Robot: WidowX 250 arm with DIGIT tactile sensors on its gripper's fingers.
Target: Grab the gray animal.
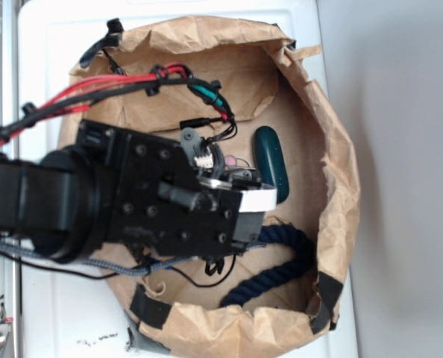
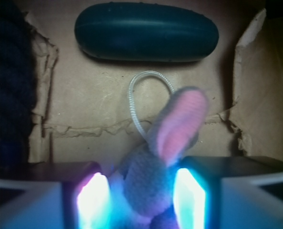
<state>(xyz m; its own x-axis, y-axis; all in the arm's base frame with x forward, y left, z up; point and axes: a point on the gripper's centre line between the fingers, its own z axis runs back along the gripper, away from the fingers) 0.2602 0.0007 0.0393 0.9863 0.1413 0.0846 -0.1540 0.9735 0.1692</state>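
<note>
A white desk [image 1: 50, 313] carries a brown paper bag [image 1: 341, 171] with its rim rolled down to form a shallow, crumpled basin; black tape patches sit along the rim. The exterior view looks almost straight down into it.

Contents of the bag: a dark green capsule [image 1: 271, 162] lies on the bag floor toward the far wall, and a navy rope [image 1: 281, 261] curves along the lower right of the floor. In the wrist view the capsule [image 2: 146, 32] lies crosswise at the top and the rope [image 2: 10, 86] runs down the left edge.

The black robot arm [image 1: 57, 198], trailing red and black cables [image 1: 80, 93], reaches into the bag from the left and hides most of its middle. The gripper [image 2: 140, 191] is down at the bag floor. Its two lit fingers [image 2: 91, 198] stand on either side of the gray animal [image 2: 148, 176], closed in against its body, with the plush filling the gap between them. One pink-lined ear [image 2: 179, 125] rises up and to the right. A thin pale cord [image 2: 144, 93] loops from behind the head toward the capsule, apart from it. In the exterior view only a small pink spot [image 1: 242, 160] shows beside the gripper, just left of the capsule.
</note>
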